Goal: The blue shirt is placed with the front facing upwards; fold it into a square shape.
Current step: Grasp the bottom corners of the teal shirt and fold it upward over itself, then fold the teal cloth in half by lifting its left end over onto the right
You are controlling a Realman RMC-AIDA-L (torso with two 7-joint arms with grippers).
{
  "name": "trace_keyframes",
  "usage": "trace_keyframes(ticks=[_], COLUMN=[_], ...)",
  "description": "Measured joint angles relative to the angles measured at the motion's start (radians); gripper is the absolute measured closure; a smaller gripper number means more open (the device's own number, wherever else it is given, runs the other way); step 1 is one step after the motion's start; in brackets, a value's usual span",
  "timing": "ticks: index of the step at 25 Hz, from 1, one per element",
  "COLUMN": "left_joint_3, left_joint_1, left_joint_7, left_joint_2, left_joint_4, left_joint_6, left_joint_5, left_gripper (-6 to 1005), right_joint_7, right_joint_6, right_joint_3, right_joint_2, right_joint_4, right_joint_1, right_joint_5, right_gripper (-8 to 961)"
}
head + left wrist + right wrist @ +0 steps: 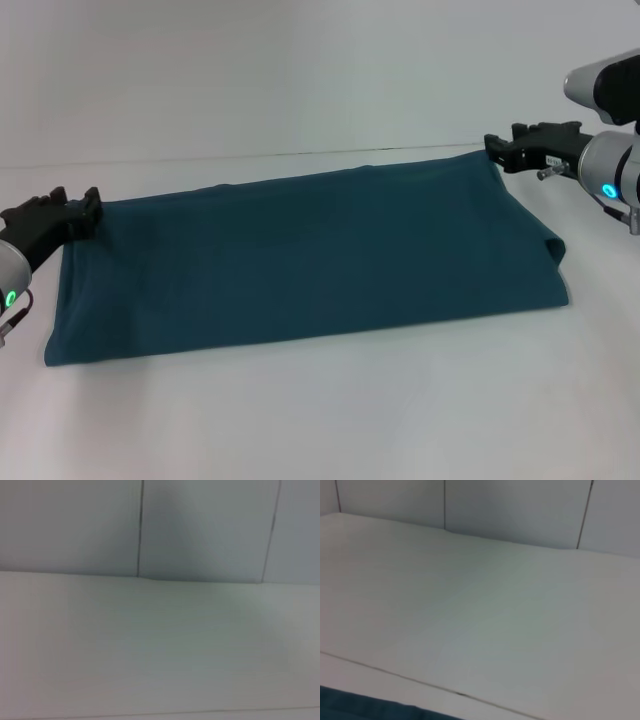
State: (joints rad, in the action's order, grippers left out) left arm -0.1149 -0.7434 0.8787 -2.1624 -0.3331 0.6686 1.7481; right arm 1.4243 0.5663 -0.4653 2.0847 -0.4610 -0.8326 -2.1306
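Blue shirt (300,260): lies flat on the white bench (320,410) as a wide, dark teal band folded along its length; no print, collar or sleeve shows on the upper face. Its long edges run from the robot's left to its right, the far edge rising toward the right.

Right end of the shirt: a doubled layer shows at the near right corner, where one ply overlaps the other.

Left gripper (88,205): at the far left corner of the shirt, low over the bench, black fingers touching the cloth edge. Jaws narrow; whether they pinch the fabric cannot be told from the head view.

Right gripper (497,150): at the far right corner of the shirt, fingers pointing toward the cloth and meeting its edge. Jaws narrow; an actual hold on the fabric cannot be told.

Arms: each grey forearm carries a lit ring, green on the left and blue on the right, the left arm entering from the left border, the right arm from the right border.

Left wrist view: bare white bench surface and a pale panelled wall (200,525) behind it; no cloth and no fingers appear.

Right wrist view: bench surface, the same panelled wall, and a thin strip of the teal shirt (365,707) at one edge of the picture.
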Motion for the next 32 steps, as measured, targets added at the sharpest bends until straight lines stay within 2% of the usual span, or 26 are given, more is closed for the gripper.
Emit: trace_keyframes(ticks=[6, 11, 16, 19, 22, 25, 29, 30, 31, 32], left_joint_3=[0.0, 0.002, -0.001, -0.002, -0.003, -0.024, -0.121, -0.193, -0.193, -0.231], left_joint_1=[0.004, 0.02, 0.033, 0.033, 0.027, 0.029, 0.068, 0.098, 0.098, 0.112], left_joint_7=[-0.018, -0.065, -0.101, -0.098, -0.093, -0.069, 0.09, 0.187, 0.187, 0.233], left_joint_2=[0.001, 0.002, 0.004, 0.005, 0.005, 0.004, 0.027, 0.035, 0.035, 0.037], left_joint_4=[0.015, 0.015, 0.015, 0.015, 0.019, 0.024, -0.003, -0.041, -0.041, -0.068], left_joint_6=[0.003, 0.064, 0.12, 0.122, 0.122, 0.143, 0.273, 0.352, 0.352, 0.388], left_joint_5=[-0.033, -0.088, -0.13, -0.133, -0.141, -0.144, -0.137, -0.133, -0.133, -0.13], left_gripper=[679, 464, 284, 138, 142, 146, 151, 152, 152, 152], right_joint_7=[-0.009, -0.014, -0.052, -0.063, -0.062, -0.062, -0.026, -0.005, 0.019, 0.045], right_joint_6=[-0.028, -0.018, -0.007, 0.0, 0.002, 0.033, 0.165, 0.209, 0.249, 0.29], right_joint_3=[-0.002, -0.003, -0.003, -0.003, -0.003, -0.005, -0.01, -0.011, -0.011, -0.016], right_joint_2=[0.0, -0.002, -0.003, -0.001, -0.001, 0.0, -0.003, -0.005, -0.006, -0.008], right_joint_4=[0.004, -0.001, -0.002, -0.004, -0.006, -0.025, -0.082, -0.105, -0.129, -0.152], right_joint_1=[-0.008, -0.002, 0.007, 0.011, 0.016, 0.031, 0.077, 0.09, 0.105, 0.119], right_joint_5=[0.006, 0.029, 0.061, 0.066, 0.074, 0.079, 0.08, 0.079, 0.077, 0.072], right_gripper=[494, 386, 167, 96, 26, 28, 28, 27, 27, 26])
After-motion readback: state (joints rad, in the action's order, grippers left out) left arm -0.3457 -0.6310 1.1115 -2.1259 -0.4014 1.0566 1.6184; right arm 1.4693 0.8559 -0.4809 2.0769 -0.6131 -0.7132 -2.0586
